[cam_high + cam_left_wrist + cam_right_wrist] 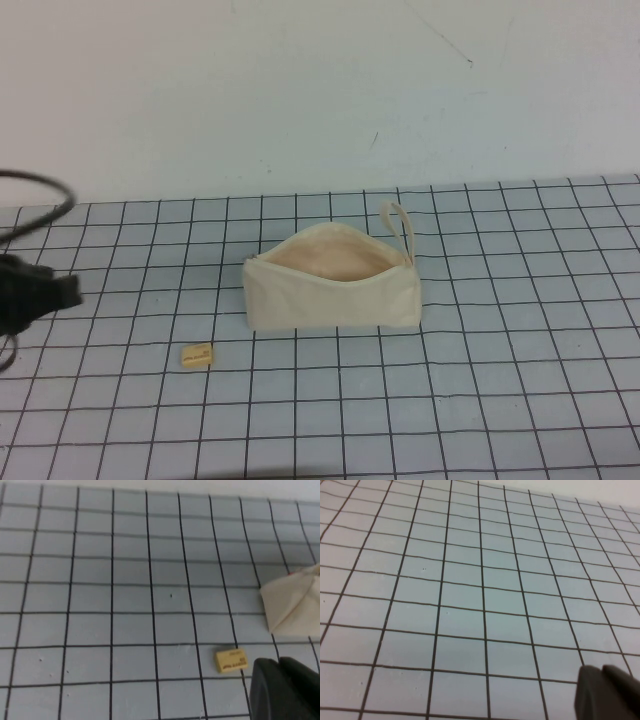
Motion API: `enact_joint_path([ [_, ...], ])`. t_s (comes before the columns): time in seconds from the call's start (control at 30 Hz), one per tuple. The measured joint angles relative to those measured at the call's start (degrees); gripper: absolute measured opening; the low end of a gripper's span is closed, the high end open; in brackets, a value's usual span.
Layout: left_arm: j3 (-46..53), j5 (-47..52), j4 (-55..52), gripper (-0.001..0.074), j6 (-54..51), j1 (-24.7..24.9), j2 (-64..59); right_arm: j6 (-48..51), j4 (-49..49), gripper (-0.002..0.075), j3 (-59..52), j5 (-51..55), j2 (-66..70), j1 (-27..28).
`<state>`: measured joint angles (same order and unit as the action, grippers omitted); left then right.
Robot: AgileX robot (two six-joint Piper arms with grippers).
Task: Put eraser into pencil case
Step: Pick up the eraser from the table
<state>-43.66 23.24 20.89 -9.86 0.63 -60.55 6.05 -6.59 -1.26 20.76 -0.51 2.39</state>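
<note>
— While the small pale yellow-tan rectangular eraser (197, 354) lies flat on the grey gridded table mat (500, 400), where is your claw?

— My left gripper (40, 295) hangs at the left edge of the high view, well apart from the eraser and above the mat. In my left wrist view only a dark piece of it (282, 690) shows, just beside the eraser (231, 660), so I cannot tell whether it is spread or closed. It holds nothing that I can see.

— And the other arm?

— My right gripper (607, 692) shows as a dark corner over bare grid; again I cannot tell its state.

— The cream canvas zip pencil case (333, 290)?

— Standing at mid-table, mouth gaping upward, loop strap (398, 225) at its far right end. The eraser sits near its left end, slightly toward me.

— What might go wrong?

— I judge the eraser is thin, so a pinch coming in too high could flick it away. The soft pouch could also tip or fold shut if I brush its rim while dropping the eraser in.
</note>
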Motion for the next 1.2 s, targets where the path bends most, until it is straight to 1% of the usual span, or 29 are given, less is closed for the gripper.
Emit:
enact_joint_path([
  [0.1,-6.51,5.79,-0.09,-0.0001,-0.51,0.71,-8.31,0.00,0.00,-0.0003,0.00,0.00,0.00,0.00],
  [0.2,-11.96,10.46,-1.42,0.0003,-0.29,2.57,-15.70,0.00,0.00,-0.0003,0.00,0.00,0.00,0.00],
  [0.3,-16.51,14.18,-4.07,0.0048,2.61,5.74,-22.31,0.00,0.00,-0.0003,0.00,0.00,0.00,0.00],
  [0.37,-18.50,15.96,-6.40,0.0108,5.52,8.21,-25.74,0.00,0.00,-0.0003,0.00,0.00,0.00,0.00],
  [0.47,-20.66,18.21,-11.94,0.0241,9.86,11.67,-30.49,0.00,0.00,-0.0003,0.00,0.00,0.00,0.00],
  [0.5,-22.49,20.57,-16.19,0.0360,13.62,13.44,-33.79,0.00,0.00,-0.0003,0.00,0.00,0.00,0.00],
  [0.57,-24.39,22.88,-19.32,0.0454,16.21,14.32,-36.99,0.00,0.00,-0.0003,0.00,0.00,0.00,0.00],
  [0.6,-25.50,23.98,-20.29,0.0491,17.14,14.44,-38.47,0.00,0.00,-0.0003,0.00,0.00,0.00,0.00],
  [0.67,-27.79,25.42,-20.89,0.0527,18.50,14.44,-40.90,0.00,0.00,-0.0003,0.00,0.00,0.00,0.00],
  [0.77,-30.77,25.54,-21.33,0.0549,20.76,14.48,-44.15,0.00,0.00,-0.0003,0.00,0.00,0.00,0.00],
  [0.87,-33.76,25.64,-20.55,0.0554,21.77,14.59,-47.59,0.00,0.00,-0.0003,0.00,0.00,0.00,0.00],
  [1.03,-37.80,27.28,-19.59,0.0547,21.77,14.92,-51.99,0.00,0.00,-0.0003,0.00,0.00,0.00,0.00],
  [1.2,-38.60,27.38,-19.80,0.0535,21.87,15.65,-54.00,0.00,0.00,-0.0003,0.00,0.00,0.00,0.00],
])
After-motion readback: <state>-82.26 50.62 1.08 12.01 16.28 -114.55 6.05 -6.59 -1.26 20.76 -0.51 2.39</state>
